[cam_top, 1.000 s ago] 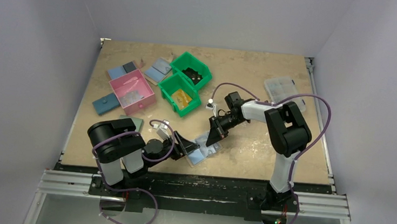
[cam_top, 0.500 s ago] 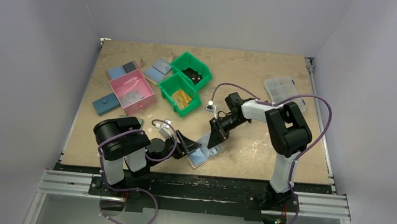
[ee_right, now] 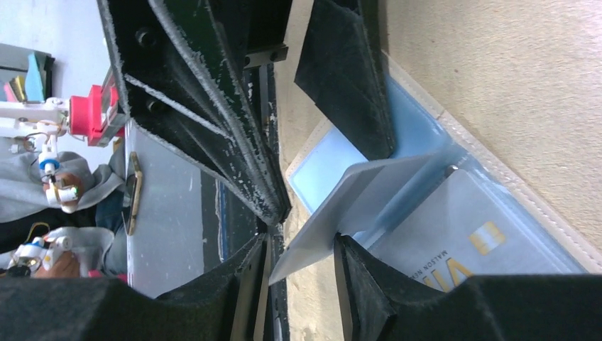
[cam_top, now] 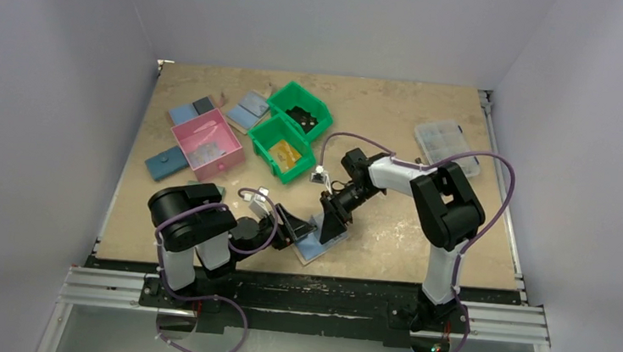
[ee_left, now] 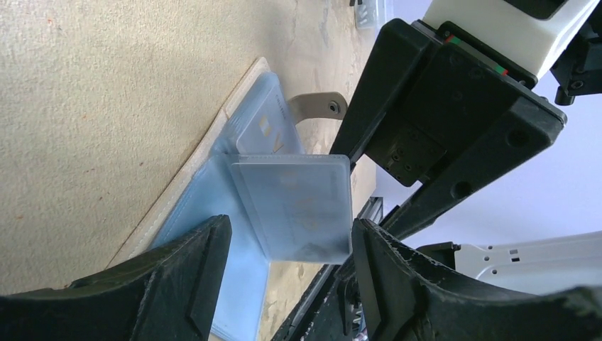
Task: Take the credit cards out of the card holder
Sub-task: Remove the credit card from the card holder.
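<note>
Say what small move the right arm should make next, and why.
Probably close the right gripper on the pale sheet and pull gently. Its corner stands between the open right fingers, unheld, lifted off the card holder; card or sleeve leaf, I cannot tell. The left gripper, open, seems to pin the blue panel.

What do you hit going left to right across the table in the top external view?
Dark-blue flat wallet → pink square plastic bin → nearer green plastic bin → open beige card holder with light-blue lining → clear plastic compartment box.
</note>
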Available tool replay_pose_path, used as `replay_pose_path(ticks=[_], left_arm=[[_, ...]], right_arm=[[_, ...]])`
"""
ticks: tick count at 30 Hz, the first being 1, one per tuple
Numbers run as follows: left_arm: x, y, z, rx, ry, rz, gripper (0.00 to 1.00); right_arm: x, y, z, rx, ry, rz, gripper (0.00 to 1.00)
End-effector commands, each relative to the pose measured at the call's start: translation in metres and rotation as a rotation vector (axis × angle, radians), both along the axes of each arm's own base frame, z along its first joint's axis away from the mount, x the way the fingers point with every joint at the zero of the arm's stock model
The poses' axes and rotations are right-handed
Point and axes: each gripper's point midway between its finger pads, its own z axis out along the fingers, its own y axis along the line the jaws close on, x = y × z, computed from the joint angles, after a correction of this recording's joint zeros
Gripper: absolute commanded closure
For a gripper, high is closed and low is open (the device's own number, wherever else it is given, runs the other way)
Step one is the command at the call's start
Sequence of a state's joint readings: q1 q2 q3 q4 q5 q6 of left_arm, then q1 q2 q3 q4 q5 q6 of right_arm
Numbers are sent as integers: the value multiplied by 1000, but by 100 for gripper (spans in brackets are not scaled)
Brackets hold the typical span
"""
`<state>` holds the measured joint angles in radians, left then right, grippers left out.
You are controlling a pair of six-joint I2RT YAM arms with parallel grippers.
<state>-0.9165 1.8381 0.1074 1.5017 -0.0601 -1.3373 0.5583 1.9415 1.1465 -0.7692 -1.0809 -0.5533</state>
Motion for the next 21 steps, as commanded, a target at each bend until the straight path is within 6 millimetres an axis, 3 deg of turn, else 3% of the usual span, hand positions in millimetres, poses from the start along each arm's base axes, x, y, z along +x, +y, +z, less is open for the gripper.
replay_pose_path(ticks=[1, 7, 13, 21], left_arm=[[8, 0, 30, -102, -79, 33, 32], [6, 4, 41, -140, -107, 37, 32], [6, 3, 36, -147, -82, 35, 33], [5, 5, 31, -150, -56, 42, 55]], right_arm=[[-6, 9, 28, 96, -18, 44, 54], [-10, 11, 26, 91, -17, 61, 53], [-12, 12, 29, 102, -19, 71, 52], [-7, 10, 29, 89, -72, 77, 52]])
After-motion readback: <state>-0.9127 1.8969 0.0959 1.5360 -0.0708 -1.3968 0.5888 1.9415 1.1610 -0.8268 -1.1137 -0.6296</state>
